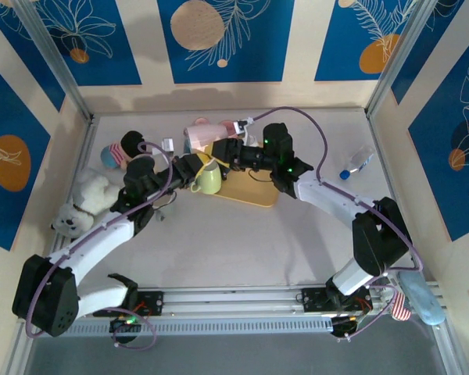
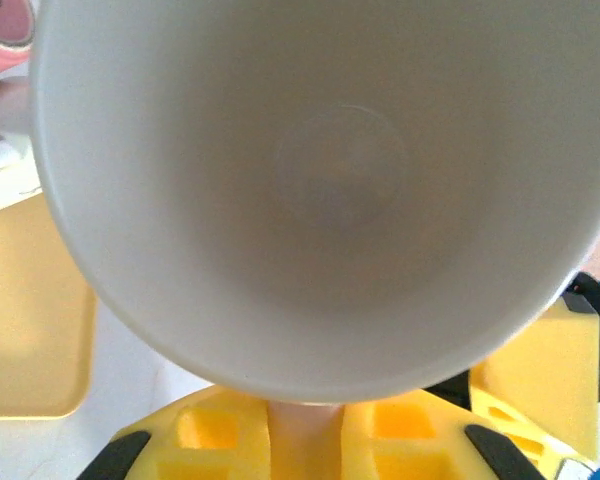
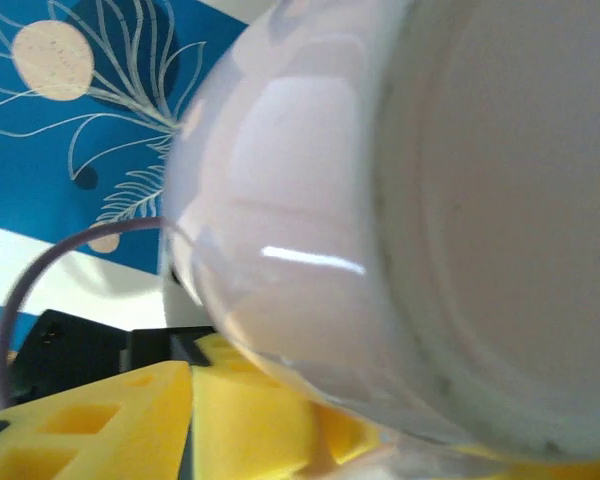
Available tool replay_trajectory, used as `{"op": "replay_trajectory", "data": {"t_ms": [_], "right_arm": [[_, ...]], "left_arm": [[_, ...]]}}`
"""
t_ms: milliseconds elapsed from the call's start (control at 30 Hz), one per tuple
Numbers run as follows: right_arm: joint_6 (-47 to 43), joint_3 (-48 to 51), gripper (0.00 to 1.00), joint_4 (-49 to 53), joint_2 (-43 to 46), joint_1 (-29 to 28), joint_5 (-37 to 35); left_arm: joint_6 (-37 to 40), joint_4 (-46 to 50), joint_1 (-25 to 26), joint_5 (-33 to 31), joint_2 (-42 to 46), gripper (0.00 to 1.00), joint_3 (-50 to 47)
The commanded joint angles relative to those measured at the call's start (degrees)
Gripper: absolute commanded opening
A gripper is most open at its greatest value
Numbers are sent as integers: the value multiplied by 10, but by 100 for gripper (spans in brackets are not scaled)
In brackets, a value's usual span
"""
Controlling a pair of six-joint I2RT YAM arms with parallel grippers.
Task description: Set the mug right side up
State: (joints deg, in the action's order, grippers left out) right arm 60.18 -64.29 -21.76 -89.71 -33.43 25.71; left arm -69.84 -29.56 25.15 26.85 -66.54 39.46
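Note:
The pale pink mug (image 1: pixel 209 180) hangs over the left edge of the yellow tray (image 1: pixel 250 191), its mouth turned sideways toward the left arm. In the left wrist view I look straight into the mug (image 2: pixel 340 180). Its wall is pinched between the yellow pads of my left gripper (image 2: pixel 302 440), which meets the mug from the left (image 1: pixel 194 170). My right gripper (image 1: pixel 220 153) is at the mug's far side. In the right wrist view the mug's outer wall and base (image 3: pixel 400 200) loom just above one yellow finger (image 3: pixel 250 420), and the jaws stand apart, gripping nothing.
A pink cup (image 1: pixel 199 133) lies behind the mug. White plush toys (image 1: pixel 86 205) and a striped ball (image 1: pixel 121 150) sit at the left, and a water bottle (image 1: pixel 358 162) at the right. Walls enclose the table on three sides.

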Motion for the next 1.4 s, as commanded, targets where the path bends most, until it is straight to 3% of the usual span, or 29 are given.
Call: {"op": "replay_trajectory", "data": {"t_ms": [0, 300, 467, 667, 800, 900, 1100, 1367], "right_arm": [[-63, 18, 66, 65, 46, 26, -5], [-243, 34, 66, 333, 143, 94, -99], [-272, 36, 66, 404, 155, 142, -114], [-276, 35, 65, 427, 144, 166, -104], [-271, 30, 65, 434, 128, 172, -99], [-268, 25, 64, 434, 119, 174, -95], [-261, 18, 63, 429, 103, 173, -88], [-257, 17, 63, 429, 99, 174, -87]], "left_arm": [[99, 59, -2, 28, 30, 0, 49], [448, 503, -5, -15, 85, 0, 170], [597, 609, -6, -22, 99, 0, 184], [705, 698, -4, -31, 112, 0, 178], [710, 772, -5, -115, 104, 0, 183], [662, 797, -4, -163, 95, 0, 171], [544, 742, 2, -218, 112, 0, 105], [505, 707, 9, -242, 82, 0, 75]]}}
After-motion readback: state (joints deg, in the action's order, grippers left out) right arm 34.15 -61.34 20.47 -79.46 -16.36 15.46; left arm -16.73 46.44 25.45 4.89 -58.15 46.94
